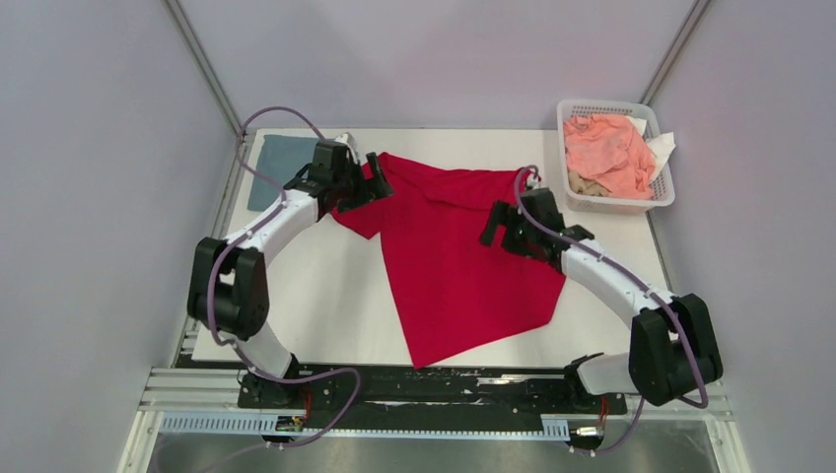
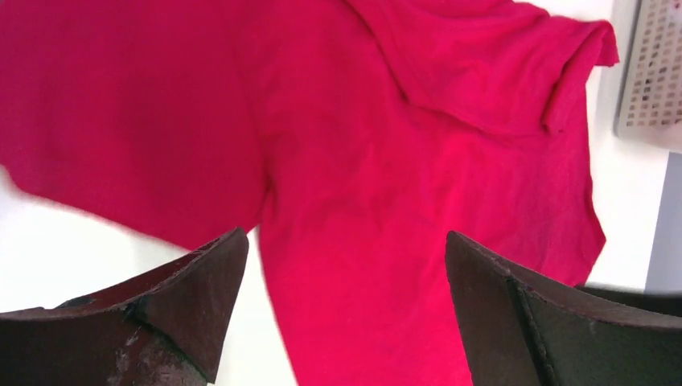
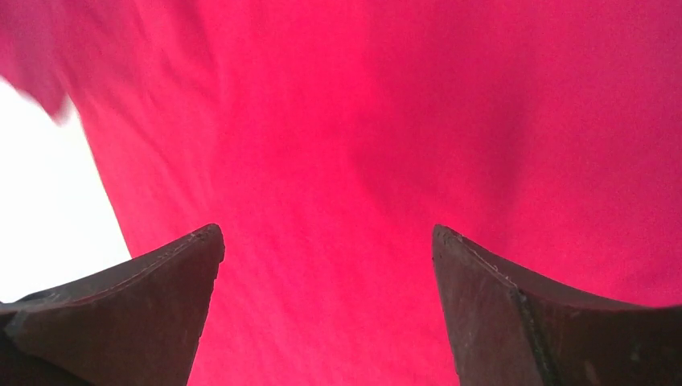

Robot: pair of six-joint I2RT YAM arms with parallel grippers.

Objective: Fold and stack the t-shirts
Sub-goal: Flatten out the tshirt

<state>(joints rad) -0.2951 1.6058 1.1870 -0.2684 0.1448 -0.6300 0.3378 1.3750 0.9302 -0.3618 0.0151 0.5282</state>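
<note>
The crimson red t-shirt (image 1: 453, 256) lies spread and rumpled in a rough triangle across the middle of the white table (image 1: 315, 286). My left gripper (image 1: 375, 182) hovers open over its back left sleeve; in the left wrist view the jaws (image 2: 346, 241) stand wide apart above the red cloth (image 2: 386, 161), holding nothing. My right gripper (image 1: 496, 229) hovers open over the shirt's right side; the right wrist view (image 3: 326, 233) shows wide jaws over flat red cloth (image 3: 362, 121). The grey-blue t-shirt (image 1: 281, 168) lies folded flat at the back left corner, partly behind the left arm.
A white mesh basket (image 1: 621, 205) stands at the back right corner with pink-orange cloth (image 1: 609, 148) in it; its wall shows in the left wrist view (image 2: 651, 72). Bare table shows left of the red shirt and along the front edge.
</note>
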